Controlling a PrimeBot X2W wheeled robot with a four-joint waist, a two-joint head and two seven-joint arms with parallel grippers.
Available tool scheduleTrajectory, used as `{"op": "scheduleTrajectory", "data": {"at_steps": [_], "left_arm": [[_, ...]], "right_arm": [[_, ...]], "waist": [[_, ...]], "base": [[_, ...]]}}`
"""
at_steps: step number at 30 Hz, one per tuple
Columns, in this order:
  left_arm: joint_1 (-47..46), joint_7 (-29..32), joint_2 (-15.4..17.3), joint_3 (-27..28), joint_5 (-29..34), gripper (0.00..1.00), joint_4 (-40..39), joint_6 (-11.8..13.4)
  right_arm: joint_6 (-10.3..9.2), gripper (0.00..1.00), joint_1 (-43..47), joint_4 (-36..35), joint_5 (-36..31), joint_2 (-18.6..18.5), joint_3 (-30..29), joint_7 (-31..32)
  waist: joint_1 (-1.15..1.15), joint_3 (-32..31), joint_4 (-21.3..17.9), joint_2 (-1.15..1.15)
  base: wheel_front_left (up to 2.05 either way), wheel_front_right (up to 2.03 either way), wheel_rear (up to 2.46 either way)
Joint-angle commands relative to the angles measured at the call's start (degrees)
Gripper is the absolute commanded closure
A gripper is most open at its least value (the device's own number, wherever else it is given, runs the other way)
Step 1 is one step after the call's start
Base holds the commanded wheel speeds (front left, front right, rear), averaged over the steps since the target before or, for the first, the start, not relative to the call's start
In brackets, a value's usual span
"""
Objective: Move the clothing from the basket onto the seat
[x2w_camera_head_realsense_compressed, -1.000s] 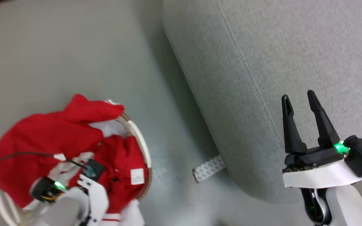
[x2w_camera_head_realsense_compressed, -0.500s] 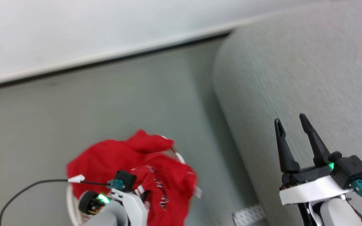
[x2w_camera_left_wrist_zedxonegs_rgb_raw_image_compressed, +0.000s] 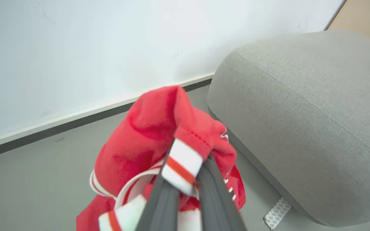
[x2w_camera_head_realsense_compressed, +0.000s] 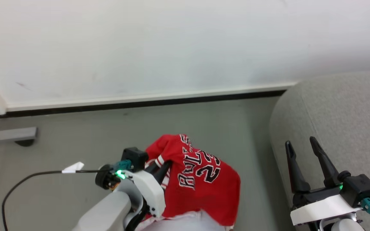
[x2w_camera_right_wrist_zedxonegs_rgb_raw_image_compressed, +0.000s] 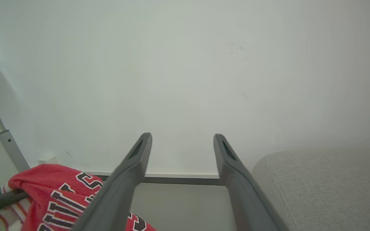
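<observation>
Two dark fingers of the left gripper [x2w_camera_left_wrist_zedxonegs_rgb_raw_image_compressed: 187,175] are pressed together on the white-and-red trim of the jersey [x2w_camera_head_realsense_compressed: 201,179]. The left wrist view shows this pinch, while the head view shows the lettering "BULLS 23". The red cloth hangs from this gripper, over the floor [x2w_camera_head_realsense_compressed: 75,134]. To its right, the right gripper [x2w_camera_head_realsense_compressed: 300,142] is spread wide and empty, at the edge of the grey seat [x2w_camera_head_realsense_compressed: 339,112].

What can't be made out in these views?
- Head view: hem of the red "BULLS 23" jersey, cut off by the bottom edge.
- Left wrist view: tips of the left pincer, buried in the trim.
- Right wrist view: part of the lettering, behind a dark finger of the right pincer.
- Head view: light-grey fabric seat, cut off by the right edge.
</observation>
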Motion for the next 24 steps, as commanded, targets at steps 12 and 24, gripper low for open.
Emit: {"op": "scheduleTrajectory", "data": {"at_steps": [12,24], "left_arm": [[1.7,0.0,4.5,9.5,-0.4,1.00,-19.4,2.9],[0.3,3.9,8.4,14.4,-3.9,1.00,-34.4,6.7]], "right_arm": [[-0.12,0.00,3.1,0.9,1.6,0.2,2.7,0.0],[-0.12,0.00,3.3,1.5,2.4,0.6,6.9,0.0]], "waist": [[0.01,-5.4,3.0,0.00],[0.01,-5.7,3.4,0.00]], "base": [[0.00,0.00,0.00],[0.00,0.00,0.00]]}}
